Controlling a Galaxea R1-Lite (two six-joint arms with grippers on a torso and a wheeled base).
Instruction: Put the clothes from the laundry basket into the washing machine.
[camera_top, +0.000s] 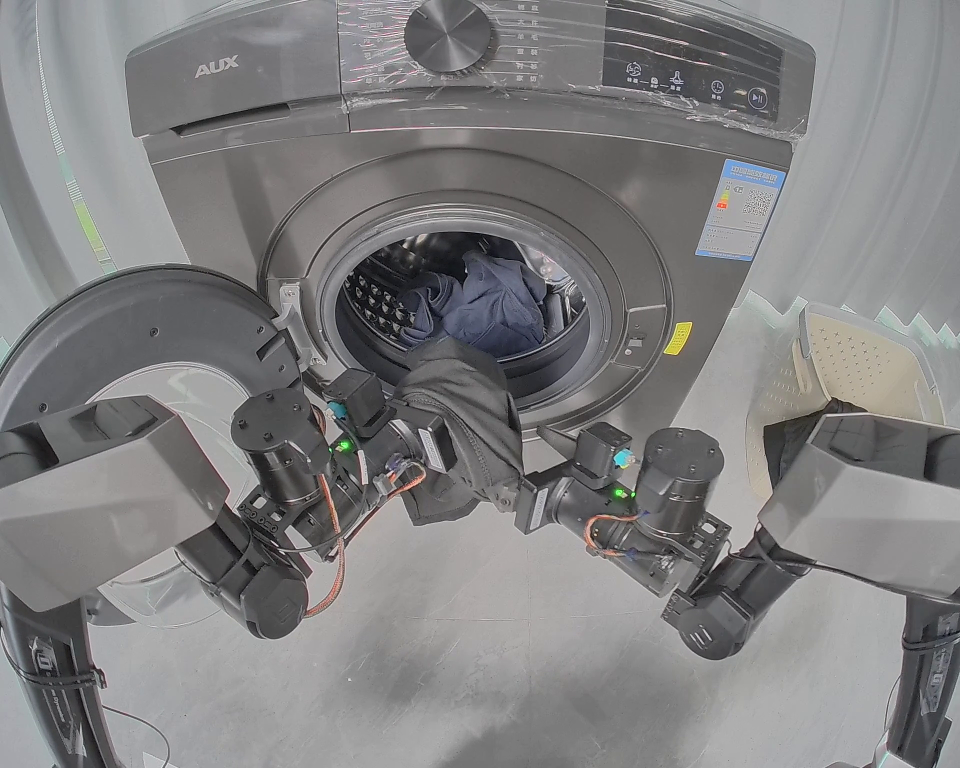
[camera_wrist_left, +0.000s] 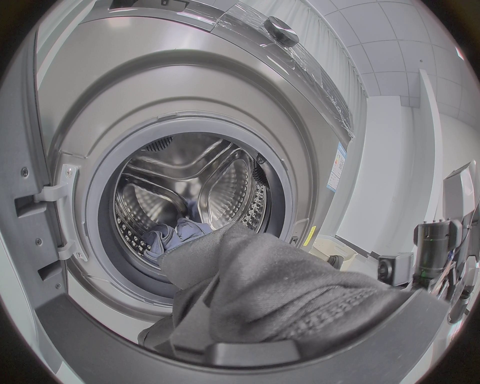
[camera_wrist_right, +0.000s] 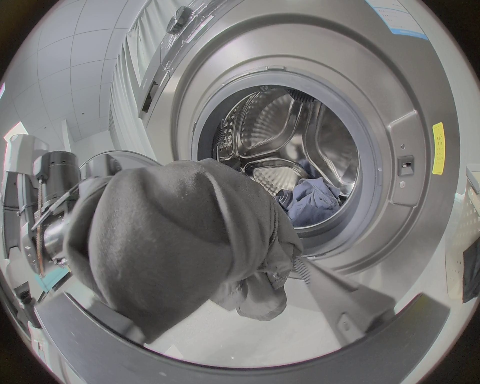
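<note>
A dark grey garment (camera_top: 465, 420) hangs in front of the lower rim of the washing machine (camera_top: 640, 300) opening. My left gripper (camera_top: 450, 450) is under the garment from the left, shut on it, with the cloth draped over its fingers (camera_wrist_left: 255, 352). My right gripper (camera_top: 518, 492) meets the garment's lower right edge and is wide open. One ribbed finger (camera_wrist_right: 345, 300) shows, the other is buried in the cloth (camera_wrist_right: 175, 240). Navy blue clothes (camera_top: 495, 305) lie inside the drum. The cream laundry basket (camera_top: 870, 360) stands on the floor at the right with a dark cloth (camera_top: 800, 430) in it.
The round door (camera_top: 150, 330) is swung open to the left, close beside my left arm. Grey bare floor (camera_top: 480, 640) stretches in front of the machine. Pale curtains hang on both sides of the machine.
</note>
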